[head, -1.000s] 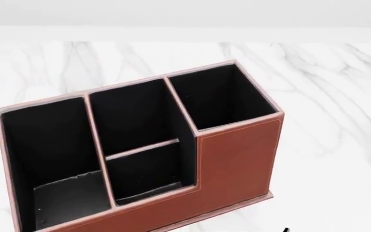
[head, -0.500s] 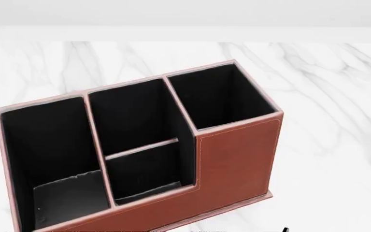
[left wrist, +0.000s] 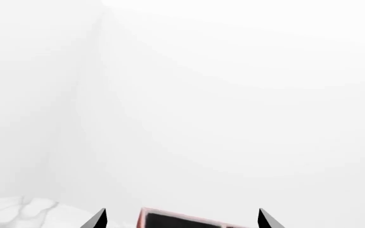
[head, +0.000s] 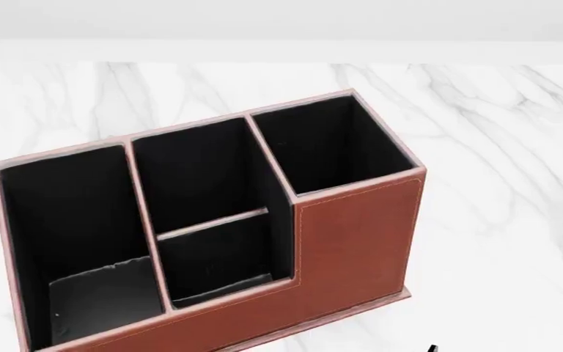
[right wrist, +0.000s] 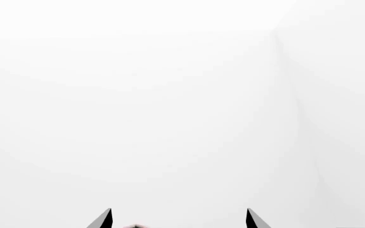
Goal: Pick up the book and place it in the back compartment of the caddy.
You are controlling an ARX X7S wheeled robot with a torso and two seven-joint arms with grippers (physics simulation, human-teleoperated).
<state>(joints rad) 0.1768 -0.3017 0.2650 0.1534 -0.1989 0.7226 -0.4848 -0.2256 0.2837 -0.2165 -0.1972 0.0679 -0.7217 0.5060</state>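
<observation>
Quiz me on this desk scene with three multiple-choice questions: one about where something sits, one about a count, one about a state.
1. Where is the caddy's tall cell in the head view?
A. its right end
B. its left end
C. its middle

2. How many cells does the caddy have?
A. two
B. four
C. six

3. What is inside the cells?
A. pens
B. a mug
C. nothing visible

Answers:
1. A, the stepped-up wall stands at the right end.
2. B, a long left cell, a split middle pair and the tall cell.
3. C, only black lining shows; the book is not in any view, and both grippers show spread fingertips.
</observation>
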